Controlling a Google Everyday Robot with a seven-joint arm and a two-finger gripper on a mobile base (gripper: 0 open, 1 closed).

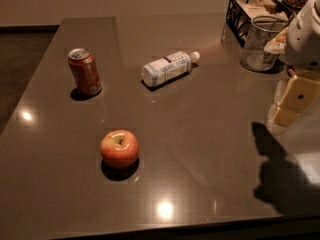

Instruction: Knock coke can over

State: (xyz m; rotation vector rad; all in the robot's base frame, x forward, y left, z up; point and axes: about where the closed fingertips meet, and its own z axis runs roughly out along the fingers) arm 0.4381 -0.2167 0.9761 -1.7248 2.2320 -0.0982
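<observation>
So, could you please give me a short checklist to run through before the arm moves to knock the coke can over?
1. Coke can upright on the counter: ok.
2. Pincer close to the can: not ok; it hangs at the counter's far right side.
3. Bottle, lying on its side, apart from the can: ok.
4. Apple apart from the can: ok.
5. Straight sweep from pincer to can misses the bottle: cannot tell.
</observation>
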